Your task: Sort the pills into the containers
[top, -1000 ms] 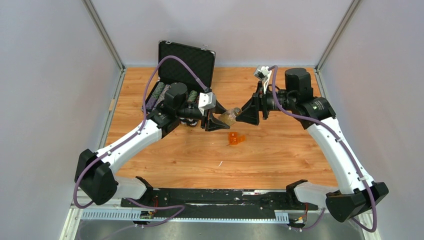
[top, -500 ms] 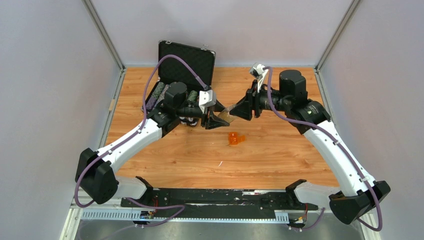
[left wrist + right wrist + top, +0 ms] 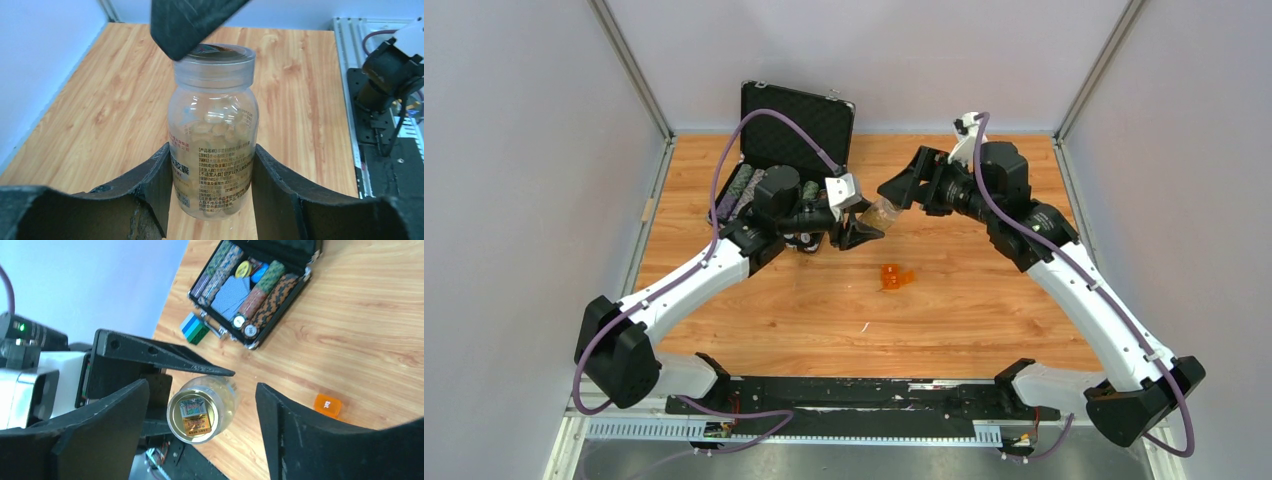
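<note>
While left jaws clamp the pill bottle (image 3: 212, 165) above the table (image 3: 984, 300) | right jaws released, flanking its cap (image 3: 194, 416) | containers (image 3: 894, 277) lie nearby

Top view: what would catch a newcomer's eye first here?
A clear pill bottle is held in mid-air by the left gripper, with the right gripper open either side of its cap. Close by on the wooden table lies a tiny orange box. An open black case sits far left.

Pill bottle (image 3: 212, 150) label, Chinese print, "胶囊" legible, remainder too small
</note>
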